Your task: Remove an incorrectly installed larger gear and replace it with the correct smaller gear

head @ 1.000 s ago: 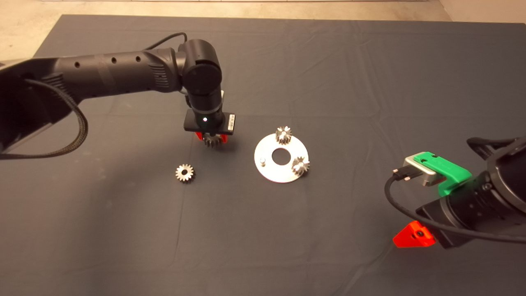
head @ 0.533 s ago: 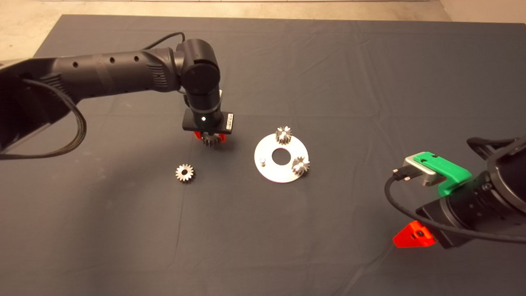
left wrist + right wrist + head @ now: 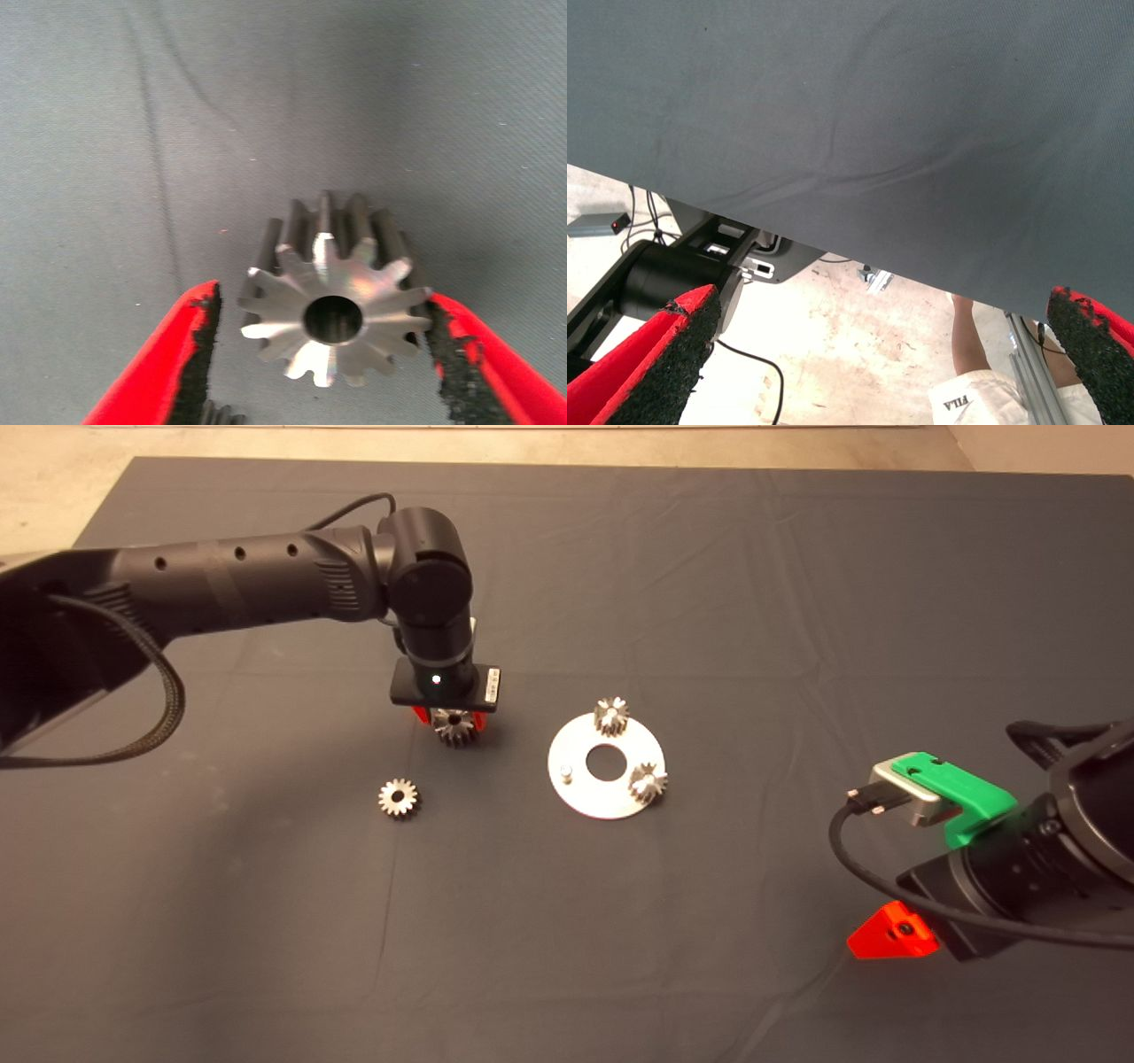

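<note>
The larger gear (image 3: 454, 729) sits on the mat left of the round silver plate (image 3: 585, 795), hole facing up. My left gripper (image 3: 453, 721) hangs just over it, open. In the left wrist view the larger gear (image 3: 332, 297) lies between the red fingers (image 3: 177, 354); one pad stands a small gap away from the teeth, the other sits right beside them. The smaller gear (image 3: 398, 797) lies flat on the mat nearer the front left. My right gripper (image 3: 890, 941) is parked at the lower right edge and open (image 3: 886, 301), with nothing in it.
The plate carries two small gears (image 3: 611, 716) (image 3: 648, 783) and one bare peg (image 3: 567, 772) around its centre hole. The right wrist view looks past the mat's edge to the floor, a stand and a person's leg (image 3: 970, 341).
The left gripper has drifted a little up and to the left, and more of the larger gear now shows below it, resting on the mat. The right arm has not moved.
</note>
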You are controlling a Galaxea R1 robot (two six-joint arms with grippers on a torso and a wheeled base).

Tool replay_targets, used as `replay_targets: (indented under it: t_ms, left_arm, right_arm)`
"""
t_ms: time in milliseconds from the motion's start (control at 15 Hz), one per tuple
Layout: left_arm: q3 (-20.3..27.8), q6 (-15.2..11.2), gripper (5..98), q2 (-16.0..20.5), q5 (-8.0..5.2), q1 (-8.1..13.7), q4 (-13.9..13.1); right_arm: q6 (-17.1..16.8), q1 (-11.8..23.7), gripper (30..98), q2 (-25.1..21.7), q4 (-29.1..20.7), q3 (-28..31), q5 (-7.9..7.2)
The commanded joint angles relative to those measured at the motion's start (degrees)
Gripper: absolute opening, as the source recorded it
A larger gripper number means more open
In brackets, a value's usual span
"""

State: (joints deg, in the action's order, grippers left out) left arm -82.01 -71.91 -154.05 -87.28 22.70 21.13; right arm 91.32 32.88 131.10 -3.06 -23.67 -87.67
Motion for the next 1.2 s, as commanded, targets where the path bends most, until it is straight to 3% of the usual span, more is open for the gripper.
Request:
replay_targets:
  t_ms: [0,200,400,600,800,1133]
  left_arm:
    - [0.20,0.02,58.3,1.52,-7.72,0.51,0.67]
    - [0.76,0.02,62.8,4.45,-7.72,0.51,0.40]
    - [7.27,-2.66,64.3,7.97,-7.72,0.51,0.14]
    - [8.37,-2.62,68.8,11.55,-7.72,0.51,0.14]
    - [12.31,-2.73,73.5,13.14,-7.72,0.51,-0.24]
    - [19.12,-6.54,78.7,15.46,-7.72,0.51,-3.11]
  right_arm:
    - [-0.18,0.88,97.7,-0.27,-1.95,0.05,0.14]
    - [-0.18,0.87,97.7,-0.27,-1.95,0.05,0.14]
    - [-0.18,0.81,97.7,-0.09,-1.95,0.07,0.14]
    - [-0.18,0.88,97.7,0.08,-1.95,0.05,0.14]
    - [-0.27,0.79,97.7,0.17,-1.95,-0.01,0.14]
    - [-0.27,0.85,97.7,0.00,-1.95,0.05,0.14]
